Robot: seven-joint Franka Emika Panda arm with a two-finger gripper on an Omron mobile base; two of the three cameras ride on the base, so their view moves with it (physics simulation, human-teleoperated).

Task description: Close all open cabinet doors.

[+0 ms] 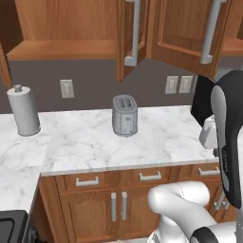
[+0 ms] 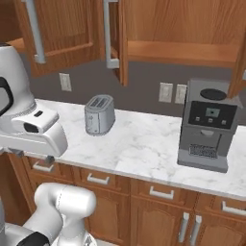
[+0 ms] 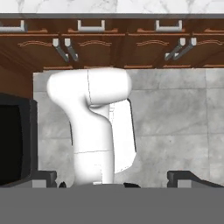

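Note:
Four reddish-brown cabinet doors stand open above the counter. One door [image 1: 124,38] [image 2: 121,43] is swung straight out and seen edge-on, with its grey bar handle [image 1: 133,33] [image 2: 109,34]. The neighbouring door [image 1: 182,35] [image 2: 62,29] hangs at an angle, and its handle [image 1: 211,33] [image 2: 35,31] faces the room. Bare shelves [image 1: 61,50] [image 2: 182,53] show behind them. Another door's edge [image 2: 238,67] shows at the far right. My gripper [image 3: 113,179] points down at the floor, well below the doors, open with nothing between its fingertips [image 3: 43,177].
On the marble counter [image 1: 161,137] stand a toaster [image 1: 124,115] [image 2: 99,114], a paper towel roll [image 1: 23,111] and a coffee machine [image 2: 206,125]. Drawer fronts and lower doors [image 3: 92,41] run beneath. A black stove [image 1: 12,225] [image 3: 13,140] sits low on the left.

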